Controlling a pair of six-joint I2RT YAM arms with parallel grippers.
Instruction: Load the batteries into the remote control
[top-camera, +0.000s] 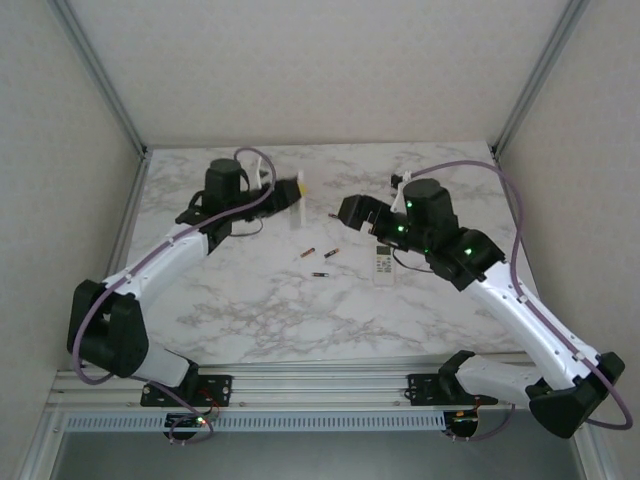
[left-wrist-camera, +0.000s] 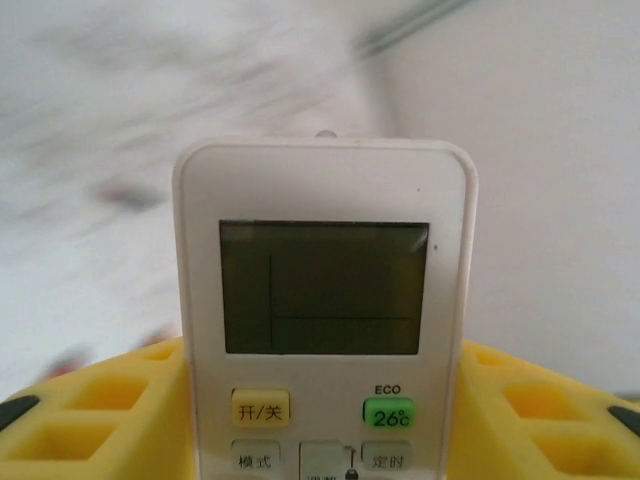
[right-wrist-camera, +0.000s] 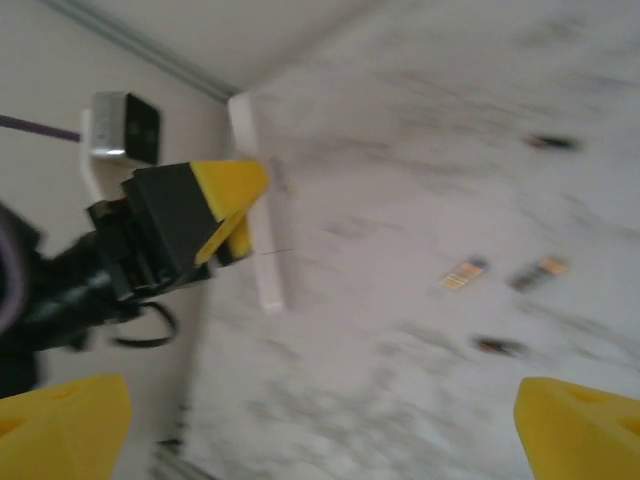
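Remotes: two. The held remote (left-wrist-camera: 325, 300) is grasped by the left gripper (left-wrist-camera: 320, 405), upper left of centre; the other remote (top-camera: 384, 262) lies on the surface (top-camera: 250, 310), right of centre.
Batteries (right-wrist-camera: 463, 275) (right-wrist-camera: 535, 272) (right-wrist-camera: 497, 346) (right-wrist-camera: 550, 143): four, loose on the surface, mid-frame.
Right gripper (right-wrist-camera: 320, 420): released, empty.

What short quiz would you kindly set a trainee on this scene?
1. True or false: the left hand grips a white remote, with its display facing the wrist camera.
2. How many batteries lie loose on the table? A) two B) four C) seven
3. Fill in the gap: the right hand is ____ and holds nothing.
Key: 1 true; 2 B; 3 open.
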